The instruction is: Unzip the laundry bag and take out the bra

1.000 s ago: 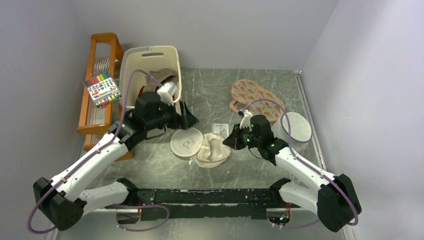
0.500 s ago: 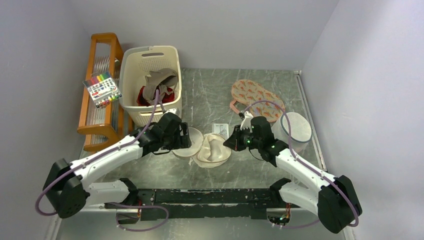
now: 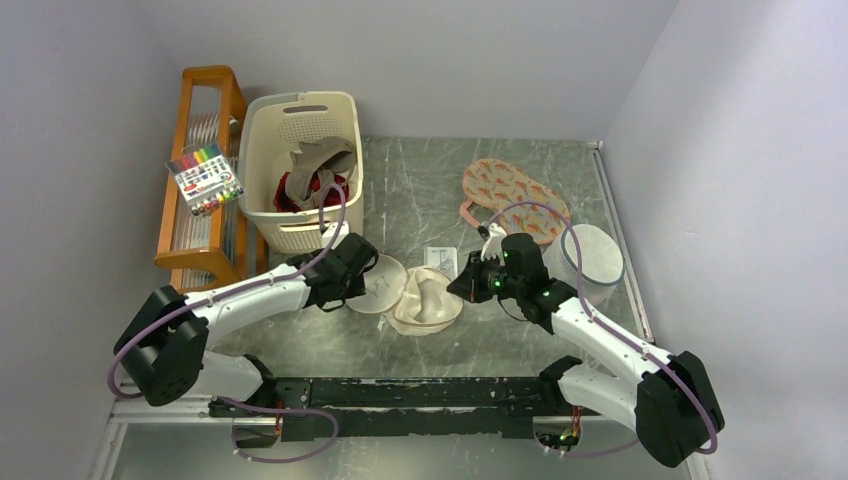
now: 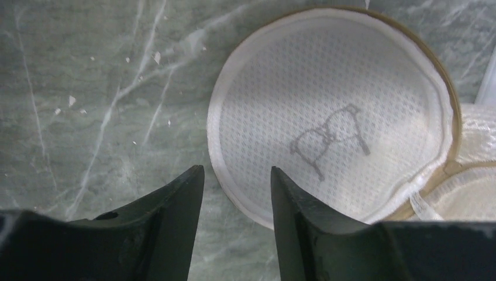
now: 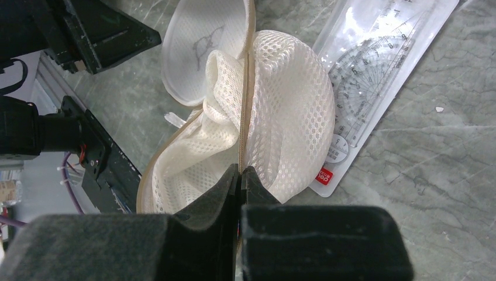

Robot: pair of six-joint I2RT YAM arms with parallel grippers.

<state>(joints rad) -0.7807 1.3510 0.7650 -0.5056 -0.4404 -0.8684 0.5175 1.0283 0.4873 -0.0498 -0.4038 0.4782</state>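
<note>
The right pincer (image 5: 240, 171) is pinched tight on the tan rim binding of the laundry bag (image 5: 292, 105), whose mesh billows just ahead of its tips and lies over a ruler packet (image 5: 380, 58). The left pincer (image 4: 234, 175) is parted and holds nothing, with the bag's squiggle-marked face just beyond it on the worktop (image 4: 88, 88). The bag looks light: limp mesh on a springy hoop. The binding likely gives the firmest hold. I cannot pick out the bra among the pale folds
</note>
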